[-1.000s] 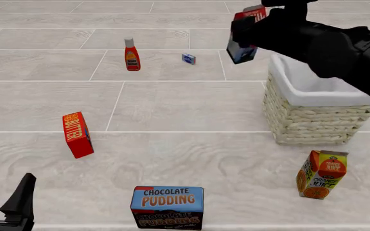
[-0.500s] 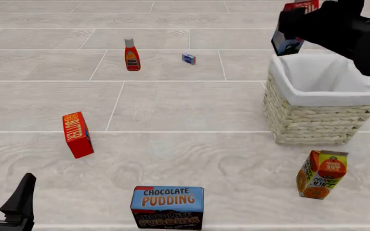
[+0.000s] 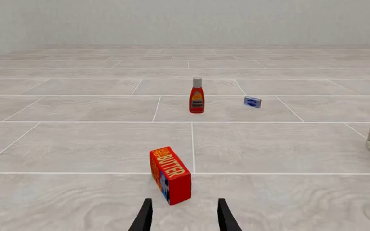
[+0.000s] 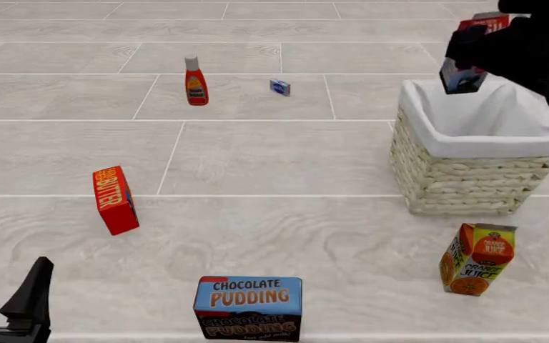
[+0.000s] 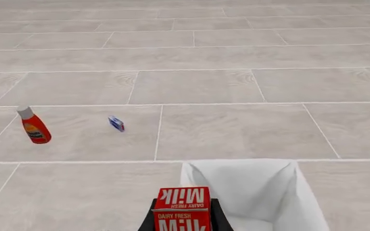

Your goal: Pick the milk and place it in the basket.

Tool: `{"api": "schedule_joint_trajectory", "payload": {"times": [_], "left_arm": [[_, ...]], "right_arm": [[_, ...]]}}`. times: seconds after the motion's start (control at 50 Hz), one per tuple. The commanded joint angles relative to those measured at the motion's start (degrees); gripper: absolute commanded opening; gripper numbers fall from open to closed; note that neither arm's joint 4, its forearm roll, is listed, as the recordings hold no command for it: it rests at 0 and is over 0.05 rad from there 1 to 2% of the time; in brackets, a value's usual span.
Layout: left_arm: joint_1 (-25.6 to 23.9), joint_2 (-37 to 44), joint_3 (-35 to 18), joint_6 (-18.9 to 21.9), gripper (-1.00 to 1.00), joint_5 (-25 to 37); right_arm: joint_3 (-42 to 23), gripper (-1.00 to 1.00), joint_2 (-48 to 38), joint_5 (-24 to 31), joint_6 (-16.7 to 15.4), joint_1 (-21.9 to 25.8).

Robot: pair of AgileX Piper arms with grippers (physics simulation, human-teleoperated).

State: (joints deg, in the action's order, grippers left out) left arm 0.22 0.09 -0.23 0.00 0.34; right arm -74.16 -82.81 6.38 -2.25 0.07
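Now your right gripper grips the milk on both sides, and the carton hangs tilted in the air above the far left part of the basket, not yet down between its white lining. If you let go from here, the carton can strike the rim or tip over the far edge (it hangs close to that edge in the right wrist view), so I think more travel toward the middle is needed before you release. Your left gripper waits with its fingers apart and nothing between them, near the butter box.
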Motion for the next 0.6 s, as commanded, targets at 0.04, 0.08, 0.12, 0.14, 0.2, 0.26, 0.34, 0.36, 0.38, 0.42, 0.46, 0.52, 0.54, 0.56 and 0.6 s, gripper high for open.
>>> {"api": "schedule_joint_trajectory", "payload": {"times": [0.04, 0.08, 0.12, 0.14, 0.2, 0.26, 0.34, 0.36, 0.38, 0.42, 0.46, 0.52, 0.54, 0.56, 0.6], "left_arm": [[0.0, 0.0, 0.0, 0.0, 1.00, 0.0], [0.0, 0.0, 0.0, 0.0, 1.00, 0.0], [0.0, 0.0, 0.0, 0.0, 1.00, 0.0], [0.0, 0.0, 0.0, 0.0, 1.00, 0.0], [0.0, 0.0, 0.0, 0.0, 1.00, 0.0], [0.0, 0.0, 0.0, 0.0, 1.00, 0.0], [0.0, 0.0, 0.0, 0.0, 1.00, 0.0], [0.0, 0.0, 0.0, 0.0, 1.00, 0.0], [0.0, 0.0, 0.0, 0.0, 1.00, 0.0], [0.0, 0.0, 0.0, 0.0, 1.00, 0.0], [0.0, 0.0, 0.0, 0.0, 1.00, 0.0], [0.0, 0.0, 0.0, 0.0, 1.00, 0.0], [0.0, 0.0, 0.0, 0.0, 1.00, 0.0], [0.0, 0.0, 0.0, 0.0, 1.00, 0.0], [0.0, 0.0, 0.0, 0.0, 1.00, 0.0]], "right_arm": [[-0.9, -1.00, -1.5, 0.0, 0.3, -2.8], [-1.0, -1.00, -2.1, 0.1, 0.2, -3.2], [-0.8, -1.00, -2.4, 0.0, 0.4, -3.3], [-0.8, -1.00, -2.6, -0.1, 0.4, -3.3], [-0.8, -1.00, -3.3, 0.2, 0.0, -3.4], [-0.8, -1.00, -3.6, 0.5, -0.1, -3.4], [-1.5, -1.00, -4.6, 0.8, -0.6, -4.0], [-1.9, -1.00, -4.9, 1.1, -0.9, -4.3], [-2.1, -1.00, -5.0, 1.2, -1.1, -4.5], [-2.6, -1.00, -5.7, 1.5, -1.3, -4.9], [-3.1, -1.00, -6.3, 1.7, -1.4, -5.3], [-3.1, -1.00, -7.0, 1.5, -1.7, -5.9], [-2.9, -1.00, -7.2, 1.3, -1.7, -5.9], [-2.7, -1.00, -7.4, 1.2, -1.7, -5.9], [-2.6, -1.00, -7.8, 1.0, -1.3, -5.9]]}}
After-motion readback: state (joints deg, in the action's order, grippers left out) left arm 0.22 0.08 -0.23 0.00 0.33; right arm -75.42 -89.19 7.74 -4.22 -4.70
